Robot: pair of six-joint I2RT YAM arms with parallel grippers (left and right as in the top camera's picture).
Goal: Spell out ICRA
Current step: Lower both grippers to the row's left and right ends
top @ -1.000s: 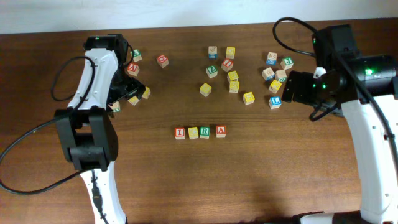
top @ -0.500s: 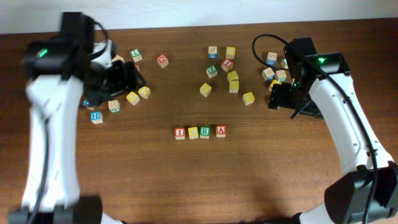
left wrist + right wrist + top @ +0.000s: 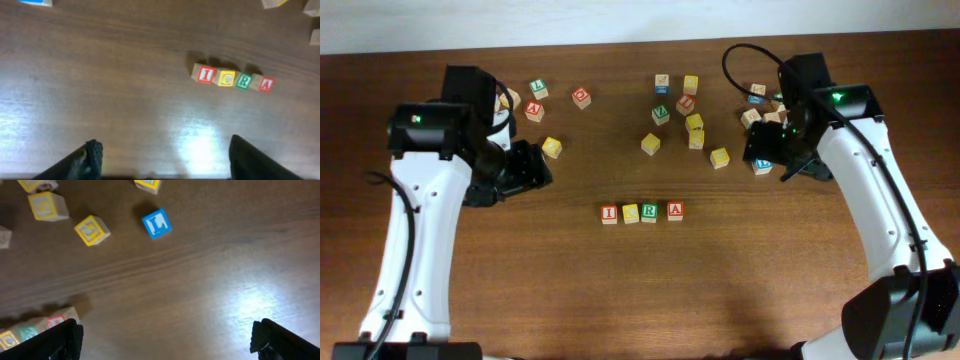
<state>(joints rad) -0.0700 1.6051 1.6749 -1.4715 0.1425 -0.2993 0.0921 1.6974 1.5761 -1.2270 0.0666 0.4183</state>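
Since the four small wooden letter blocks (image 3: 642, 212) sat side by side reading ICRA, the word looked done; left gripper (image 3: 165, 162) and right gripper (image 3: 167, 342) both hung released, empty.

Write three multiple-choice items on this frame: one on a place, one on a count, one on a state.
1. Where is the row of wooden letter blocks?
A) at mid-table
B) at the far table edge
C) in a gripper
2. How many blocks form that row?
A) two
B) four
C) six
3. How is the right gripper?
A) shut on a blue block
B) open and empty
C) out of view
Answers:
1 A, the row lies at the middle of the brown wooden table.
2 B, I, C, R and A sit side by side.
3 B, its jaws stand wide apart with only table between them.
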